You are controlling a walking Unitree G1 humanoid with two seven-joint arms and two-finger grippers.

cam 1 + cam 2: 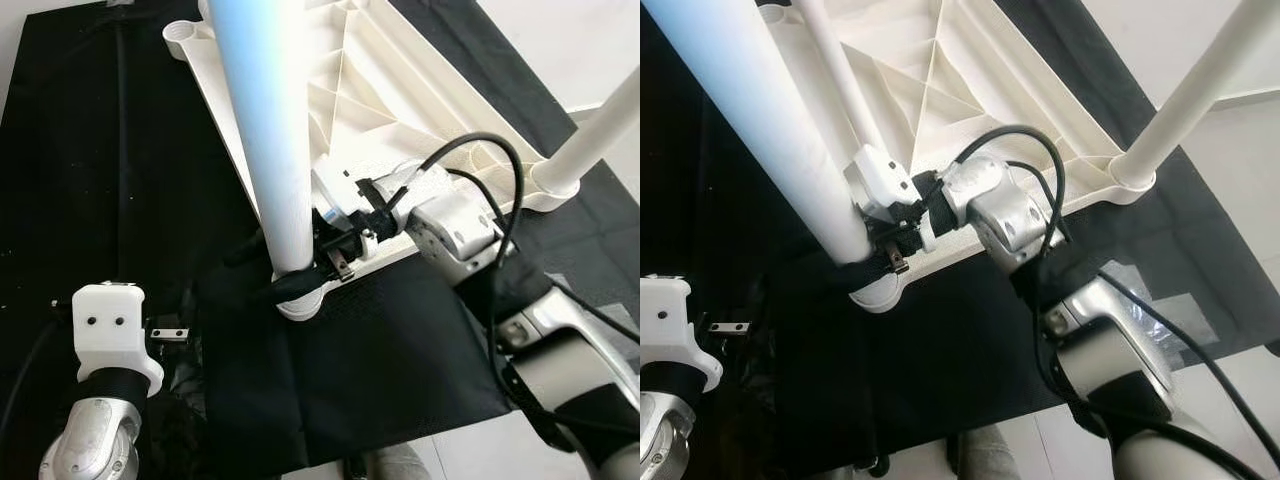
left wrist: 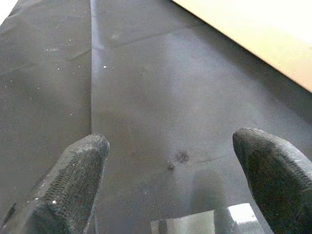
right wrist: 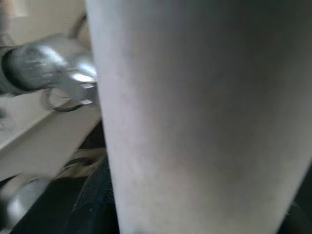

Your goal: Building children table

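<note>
**Right end effector clamped on the near table leg**

The white tabletop lies upside down on a black cloth, ribbed underside facing up. At its near corner stands a white leg, seated in the corner socket and rising toward the camera. The right end effector is right at the base of that leg, black fingers closed around it just above the socket; in the right wrist view the leg looms pale and blurred, very close. A second leg stands in the far right corner socket, and a third lies loose across the tabletop. The left end effector hangs well apart on the left, fingers spread wide over bare black cloth, gripping nothing. Pale floor shows past the cloth's edge.
</note>
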